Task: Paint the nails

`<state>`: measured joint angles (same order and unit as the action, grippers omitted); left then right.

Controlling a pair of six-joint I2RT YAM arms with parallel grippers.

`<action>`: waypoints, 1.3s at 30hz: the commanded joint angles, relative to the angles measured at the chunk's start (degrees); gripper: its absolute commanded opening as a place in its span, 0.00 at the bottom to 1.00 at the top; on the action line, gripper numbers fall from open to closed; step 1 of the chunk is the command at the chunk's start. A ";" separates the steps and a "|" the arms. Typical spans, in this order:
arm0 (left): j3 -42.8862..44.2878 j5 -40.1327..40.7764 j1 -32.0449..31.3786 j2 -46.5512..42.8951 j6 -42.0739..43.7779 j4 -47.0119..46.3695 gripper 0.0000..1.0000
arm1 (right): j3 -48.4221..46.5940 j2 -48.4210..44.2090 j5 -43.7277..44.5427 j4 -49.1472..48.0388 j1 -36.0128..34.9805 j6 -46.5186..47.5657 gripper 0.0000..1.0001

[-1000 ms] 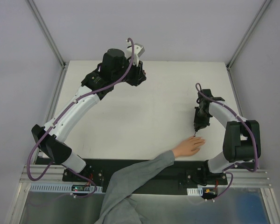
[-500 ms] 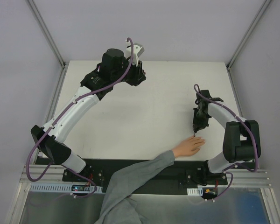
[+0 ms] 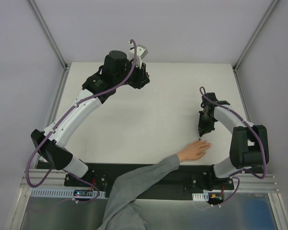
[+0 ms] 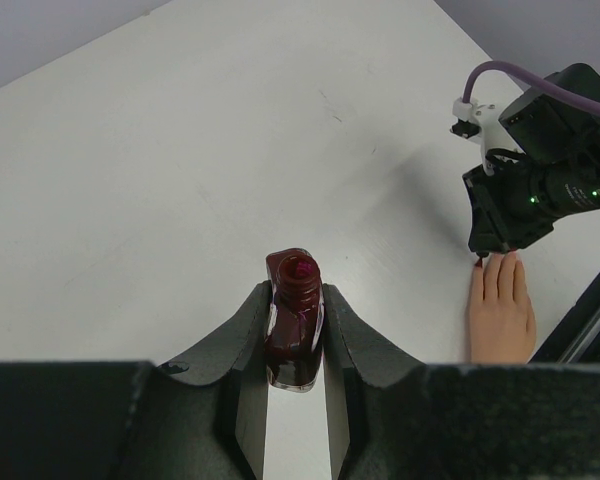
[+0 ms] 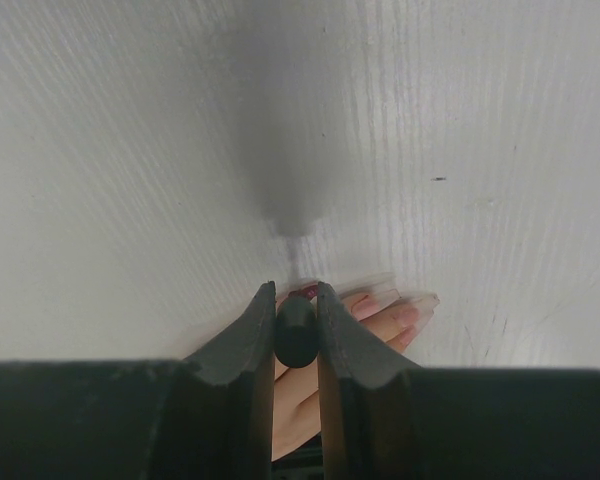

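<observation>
The hand lies on the worktop's near right, with the right tool's brush at its nails and the left tool's bottle far behind, leftward.

Overhead, a fixed camera looks down from the near edge on the whole worktop. The left wrist view looks across it from afar toward the human hand; the right wrist view hangs close above that hand.

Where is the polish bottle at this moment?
The bottle is clamped in the left gripper at the table's far edge, well away from the hand by the right gripper.
</observation>
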<state>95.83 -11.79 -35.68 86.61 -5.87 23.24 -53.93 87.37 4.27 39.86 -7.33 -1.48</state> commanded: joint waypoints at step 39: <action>-0.38 0.89 -0.44 -2.58 0.77 -1.62 0.00 | -1.44 0.61 2.14 1.19 2.06 -0.81 0.00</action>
<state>95.66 -11.51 -35.68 86.59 -5.85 23.24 -52.86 87.44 5.23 40.49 -5.93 -2.04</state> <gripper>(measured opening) 0.207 0.197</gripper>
